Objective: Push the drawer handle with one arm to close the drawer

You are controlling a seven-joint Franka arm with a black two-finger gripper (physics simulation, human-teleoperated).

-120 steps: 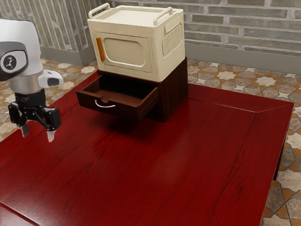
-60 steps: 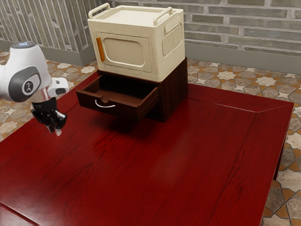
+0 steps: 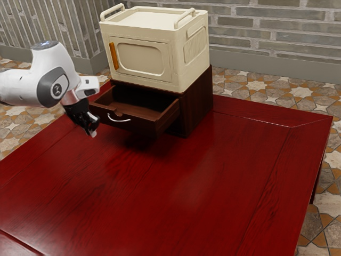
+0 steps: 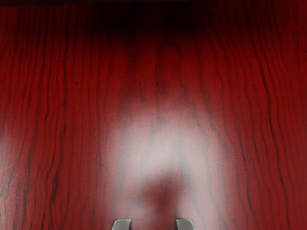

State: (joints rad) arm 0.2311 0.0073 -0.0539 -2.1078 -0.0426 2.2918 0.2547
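The black gripper (image 3: 91, 131) points down at a slant beside the left end of the drawer front in the exterior view, with nothing held. Two grey fingertips stand apart at the lower edge of the wrist view, so the gripper (image 4: 153, 224) is open. The dark brown drawer (image 3: 143, 126) is pulled well out of its cabinet (image 3: 198, 109), its inside exposed. On its front sits a curved silver handle (image 3: 118, 119), to the exterior view's right of the gripper. Whether the gripper touches the drawer front, I cannot tell.
A cream box (image 3: 144, 58) with an orange door handle (image 3: 113, 56) and two top rails rests on the cabinet. The red wooden table (image 3: 176, 197) spreads in front and to the exterior view's right; its grain and glossy reflections lie under the hand. A brick wall stands behind.
My arm has swung toward the exterior view's right, bringing the gripper near the drawer front. The hand has also turned and tilted. The drawer has not visibly moved.
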